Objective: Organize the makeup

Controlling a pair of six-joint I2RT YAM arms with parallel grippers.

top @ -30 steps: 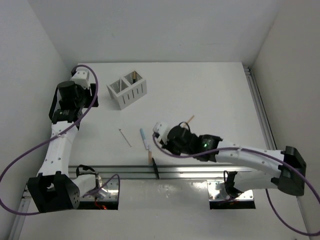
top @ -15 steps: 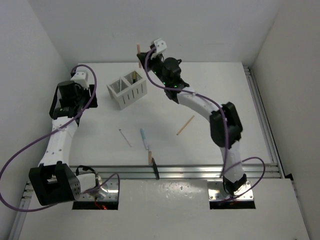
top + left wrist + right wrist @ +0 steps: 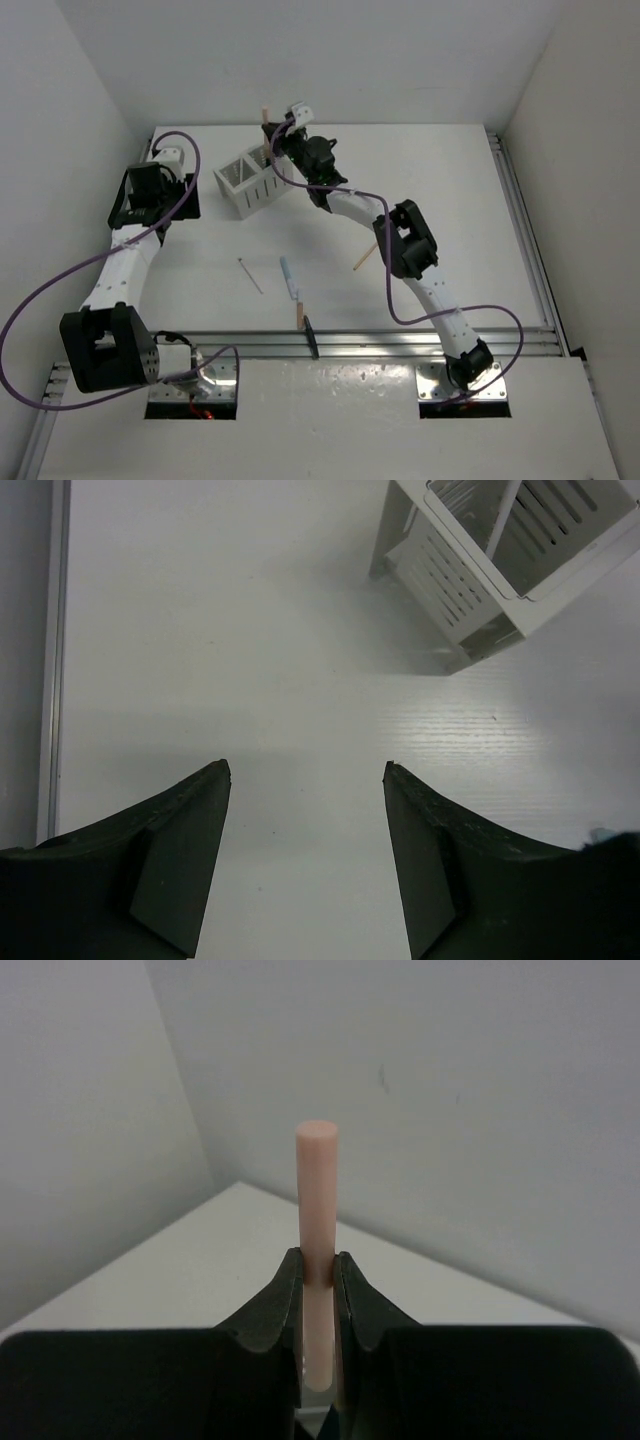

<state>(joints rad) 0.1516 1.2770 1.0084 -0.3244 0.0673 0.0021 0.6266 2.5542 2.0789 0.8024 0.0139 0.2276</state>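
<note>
Fingers of the right gripper [image 3: 317, 1258] are pinched tight on a peach stick [image 3: 317, 1190], held upright; the left gripper [image 3: 307, 770] hangs wide open, holding nothing. Most sorting seems left: by the near rail lie a black stick [image 3: 312, 338] and a short tan stick [image 3: 299, 314], then a pale blue stick [image 3: 288, 277], a thin stick [image 3: 251, 275] and a long tan stick [image 3: 365, 255]. Farther back the peach one hovers above the white box [image 3: 255, 185], close to the back wall, with freer room toward the table [image 3: 450, 200] on the right.

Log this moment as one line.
right gripper: shut on peach cylindrical stick, upright near white slotted box | left gripper: open, empty | pale blue stick: on table
</note>
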